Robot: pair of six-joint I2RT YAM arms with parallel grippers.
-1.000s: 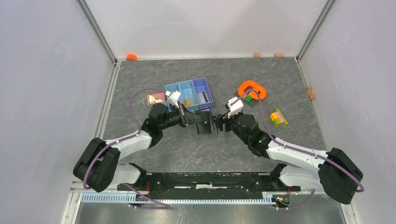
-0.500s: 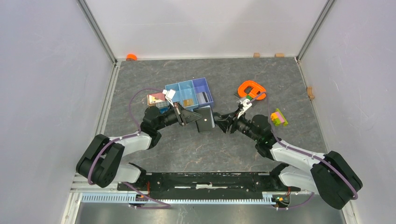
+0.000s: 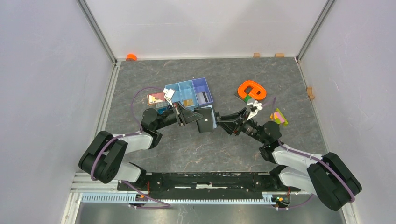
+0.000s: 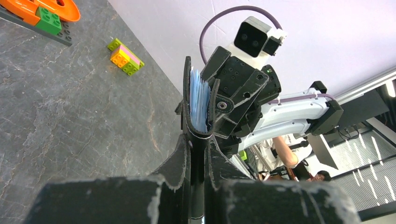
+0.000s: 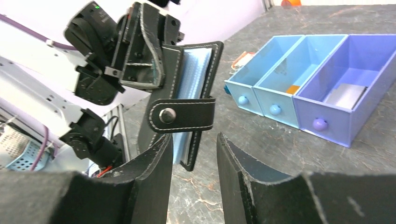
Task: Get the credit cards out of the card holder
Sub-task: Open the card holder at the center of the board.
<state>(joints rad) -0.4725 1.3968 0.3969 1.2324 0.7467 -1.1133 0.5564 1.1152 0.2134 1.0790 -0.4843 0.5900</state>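
Observation:
The card holder, a black folding wallet, hangs above the table with my left gripper shut on one cover. In the left wrist view that cover runs up from between the fingers and the wallet spreads open on pale blue sleeves. My right gripper faces it from the right, jaws apart. In the right wrist view the closing tab lies just past the right gripper, and the free cover's lower corner hangs in line with the gap. A grey credit card lies in the purple compartment.
The blue three-compartment tray stands just behind the wallet. An orange ring on a dark plate and a yellow-pink-green brick stack lie to the right. Small cards or boxes sit left of the tray. Pale walls enclose the table.
My right gripper has risen beside the wallet and rolled over, its jaws narrowing. The left gripper has kept its hold and turned the wallet slightly.

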